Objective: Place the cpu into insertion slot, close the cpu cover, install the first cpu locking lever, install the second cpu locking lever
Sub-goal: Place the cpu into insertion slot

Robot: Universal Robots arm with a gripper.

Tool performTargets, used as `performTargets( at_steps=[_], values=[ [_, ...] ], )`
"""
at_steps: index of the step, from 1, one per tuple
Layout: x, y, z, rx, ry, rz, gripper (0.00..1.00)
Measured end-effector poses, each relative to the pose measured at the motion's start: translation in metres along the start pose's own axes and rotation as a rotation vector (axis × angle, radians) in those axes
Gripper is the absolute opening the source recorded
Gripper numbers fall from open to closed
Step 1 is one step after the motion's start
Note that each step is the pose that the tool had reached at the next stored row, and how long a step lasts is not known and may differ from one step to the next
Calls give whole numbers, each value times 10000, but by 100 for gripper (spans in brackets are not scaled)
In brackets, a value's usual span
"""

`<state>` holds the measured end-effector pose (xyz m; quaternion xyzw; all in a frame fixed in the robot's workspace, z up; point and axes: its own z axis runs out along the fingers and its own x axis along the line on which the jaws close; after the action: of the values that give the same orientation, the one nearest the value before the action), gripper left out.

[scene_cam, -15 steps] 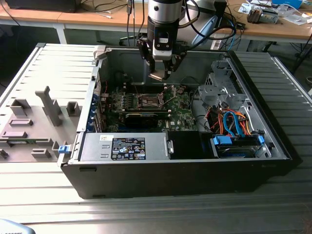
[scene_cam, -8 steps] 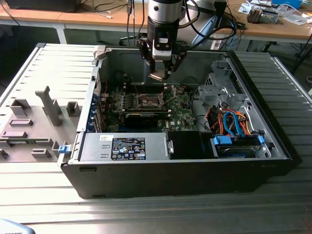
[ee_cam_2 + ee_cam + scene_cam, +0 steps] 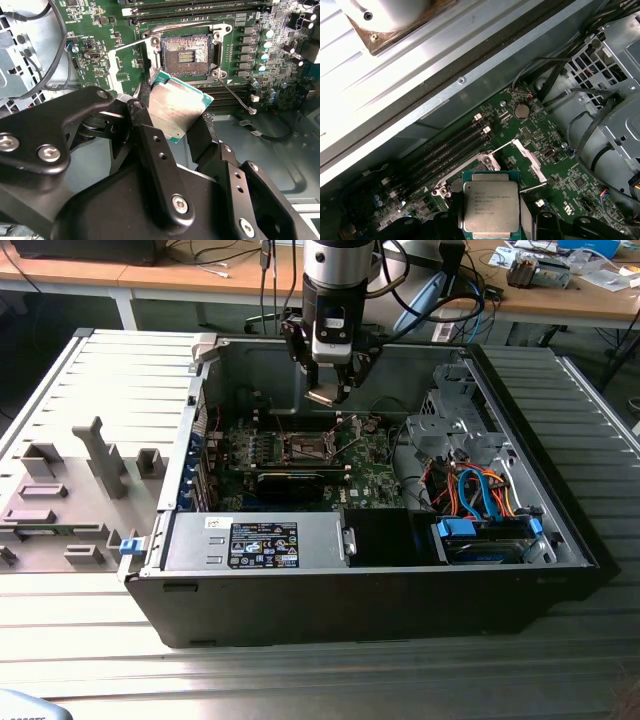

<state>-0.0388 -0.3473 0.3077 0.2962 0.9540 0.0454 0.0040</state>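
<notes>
My gripper (image 3: 329, 390) hangs inside the open computer case, shut on the cpu (image 3: 325, 397), a small square chip with a silvery top. In both wrist views the cpu (image 3: 177, 107) (image 3: 491, 205) sits between the black fingers (image 3: 150, 150), in the air above the green motherboard (image 3: 95, 30). The insertion slot (image 3: 187, 52) (image 3: 304, 448) lies bare and dark, a little beyond the chip. The cpu cover (image 3: 151, 62) (image 3: 527, 157) stands flipped open beside the slot. A thin locking lever (image 3: 235, 97) sticks out unlatched.
Black memory slots (image 3: 445, 150) run alongside the socket. In the exterior view a drive cage (image 3: 450, 420) and coloured cables (image 3: 475, 495) fill the case's right side; the power supply (image 3: 260, 540) lies in front. A grey fixture plate (image 3: 70, 490) lies on the left.
</notes>
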Motion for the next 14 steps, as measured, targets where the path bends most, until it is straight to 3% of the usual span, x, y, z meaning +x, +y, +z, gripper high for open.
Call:
performTargets(
  at_steps=[14],
  values=[
    [0, 0, 2, -2, -12, 129, 54]
  ],
)
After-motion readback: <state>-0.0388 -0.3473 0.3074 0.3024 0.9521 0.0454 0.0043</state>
